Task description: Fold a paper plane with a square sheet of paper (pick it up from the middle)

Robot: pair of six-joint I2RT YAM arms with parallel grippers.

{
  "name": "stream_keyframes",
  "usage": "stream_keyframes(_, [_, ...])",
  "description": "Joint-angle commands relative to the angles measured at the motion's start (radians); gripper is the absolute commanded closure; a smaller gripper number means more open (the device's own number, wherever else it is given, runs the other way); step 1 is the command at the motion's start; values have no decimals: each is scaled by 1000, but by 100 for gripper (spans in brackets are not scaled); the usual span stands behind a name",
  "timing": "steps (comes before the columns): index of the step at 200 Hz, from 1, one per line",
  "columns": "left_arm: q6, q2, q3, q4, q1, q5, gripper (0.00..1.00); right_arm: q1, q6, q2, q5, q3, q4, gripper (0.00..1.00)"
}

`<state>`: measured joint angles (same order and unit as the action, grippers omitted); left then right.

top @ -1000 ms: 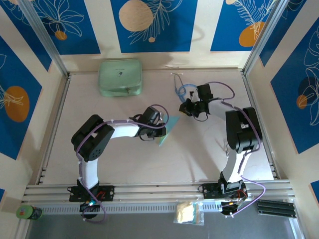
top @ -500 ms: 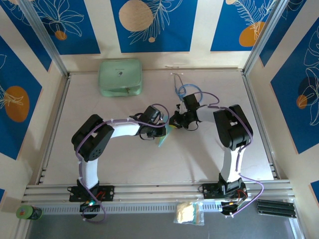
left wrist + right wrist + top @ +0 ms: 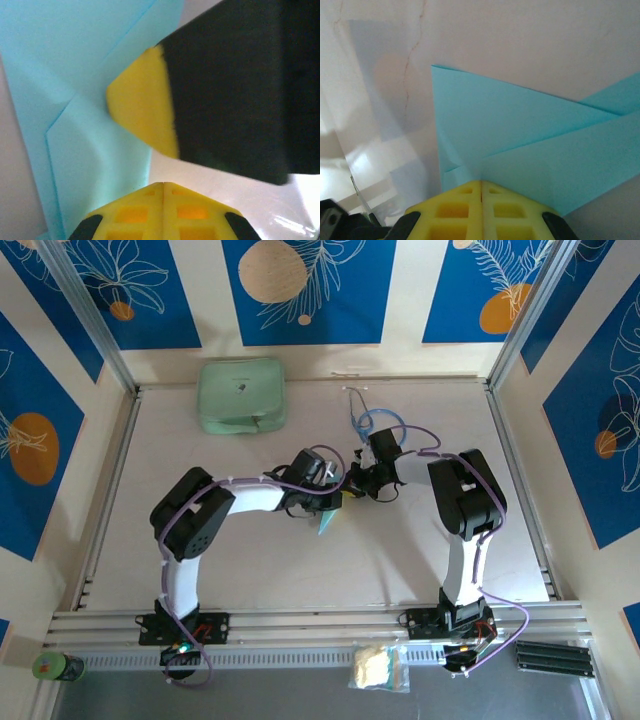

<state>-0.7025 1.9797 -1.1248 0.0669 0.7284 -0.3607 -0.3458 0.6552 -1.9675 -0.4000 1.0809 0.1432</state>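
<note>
The light-blue square sheet of paper point(image 3: 327, 521) lies mid-table, folded into layered flaps with creases point(image 3: 520, 130), mostly covered by both grippers from above. My left gripper point(image 3: 332, 496) is shut, its yellow tips point(image 3: 162, 186) down at the table just right of the paper's edge point(image 3: 75, 100). My right gripper point(image 3: 352, 486) is shut too, its tips point(image 3: 481, 183) set against the folded paper where two creases meet. I cannot tell whether any paper is pinched. In the left wrist view, the right gripper's yellow fingertip point(image 3: 142, 110) touches the paper close ahead.
A mint-green rounded case point(image 3: 240, 395) sits at the back left. A blue-tubed stethoscope point(image 3: 372, 420) lies just behind the right arm. A plastic packet point(image 3: 378, 668) and a green can point(image 3: 55, 667) rest by the near rail. Frame posts bound both sides.
My right gripper swung left from beside the stethoscope to the paper and closed the last bit. The left gripper shifted slightly right, and the grippers cover more of the paper now.
</note>
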Motion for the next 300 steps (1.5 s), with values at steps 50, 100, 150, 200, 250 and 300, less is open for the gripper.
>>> stream_keyframes(50, [-6,-14,131,-5,-5,-11,99,-2,3,-68,87,30,153,95])
stream_keyframes(100, [-15,-100,233,-29,0,-44,100,1,12,-111,124,60,233,96])
stream_keyframes(150, [-2,-198,322,-92,5,-21,99,4,3,-120,126,63,237,97])
stream_keyframes(200, [30,-314,337,-164,-4,21,97,-23,-65,-88,100,101,262,95])
stream_keyframes(250, [21,-483,261,-284,-91,196,72,-78,-83,50,170,218,393,85])
stream_keyframes(300, [38,-635,300,-360,-233,383,31,-166,-18,99,418,306,559,57])
